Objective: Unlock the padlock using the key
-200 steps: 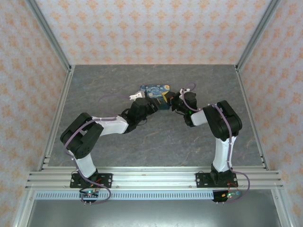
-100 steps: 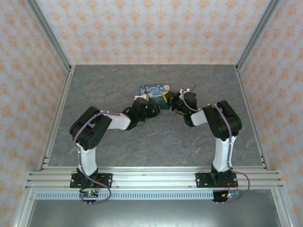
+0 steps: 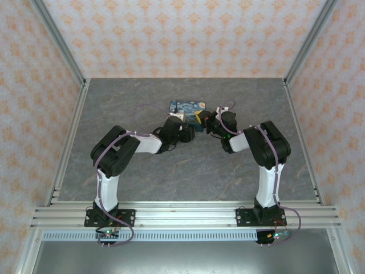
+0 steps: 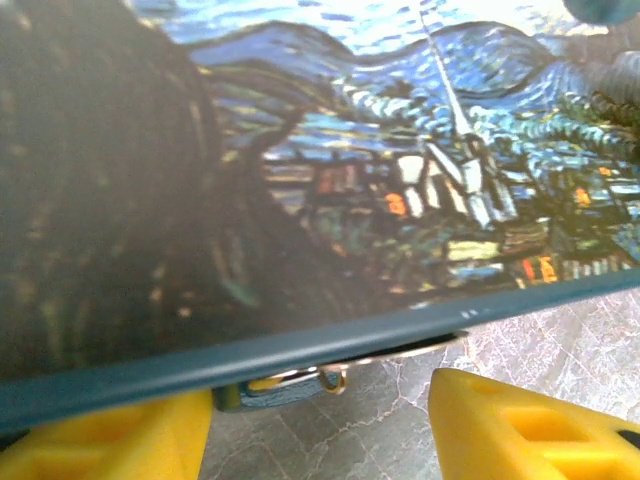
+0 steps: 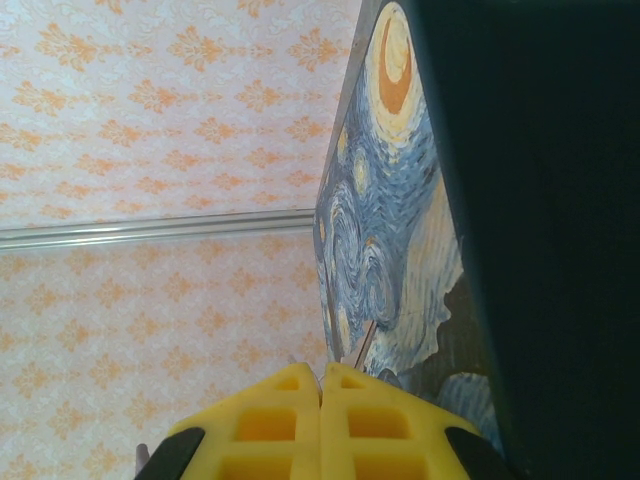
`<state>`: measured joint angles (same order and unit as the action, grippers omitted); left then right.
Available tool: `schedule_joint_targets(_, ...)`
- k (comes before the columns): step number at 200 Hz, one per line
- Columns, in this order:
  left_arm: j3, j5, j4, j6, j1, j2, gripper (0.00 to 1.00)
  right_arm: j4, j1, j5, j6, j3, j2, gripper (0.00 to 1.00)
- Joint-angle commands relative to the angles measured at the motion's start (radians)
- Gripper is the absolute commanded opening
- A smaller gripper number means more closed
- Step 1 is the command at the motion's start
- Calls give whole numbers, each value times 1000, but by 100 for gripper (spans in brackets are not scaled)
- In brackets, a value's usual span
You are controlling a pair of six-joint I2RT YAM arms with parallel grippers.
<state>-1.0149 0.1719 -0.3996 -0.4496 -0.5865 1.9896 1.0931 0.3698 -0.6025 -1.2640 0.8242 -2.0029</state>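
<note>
Two arms are meeting at painted box (image 3: 187,107), lying flat on table (image 3: 131,165), midway across, toward far edge. We are seeing left gripper (image 3: 183,125) reaching middle of box's near side, yellow fingers (image 4: 520,425) standing apart under box's rim. Metal loop (image 4: 335,376) is peeking from under that rim between fingers, touching neither; we cannot tell whether it is padlock's. Right gripper (image 5: 320,385) is pressing pads together above box's right part; whether anything is pinched, we cannot tell.
</note>
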Motion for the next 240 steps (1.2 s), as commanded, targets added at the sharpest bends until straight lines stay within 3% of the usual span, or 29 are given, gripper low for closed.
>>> schedule_joint_targets(1, -24, -66, 24, 56, -17, 26, 59, -95, 6, -1, -6, -11, -48, 0)
schedule_joint_targets(37, -28, -127, 25, 72, -28, 39, 59, -97, 8, 0, -6, -13, -47, 0)
schedule_joint_targets(78, -57, -122, 33, 57, -34, 52, 59, -102, 11, 4, -3, -12, -48, 0)
schedule_joint_targets(143, -41, -296, 68, 71, -36, 14, 60, -103, 13, 6, -6, -8, -49, 0)
schedule_joint_targets(198, -94, -215, 60, 69, -36, 57, 60, -109, 13, 3, -5, -5, -55, 0)
schedule_joint_targets(240, -118, -64, 10, 32, -35, 68, 60, -111, 14, 3, -1, -4, -62, 0)
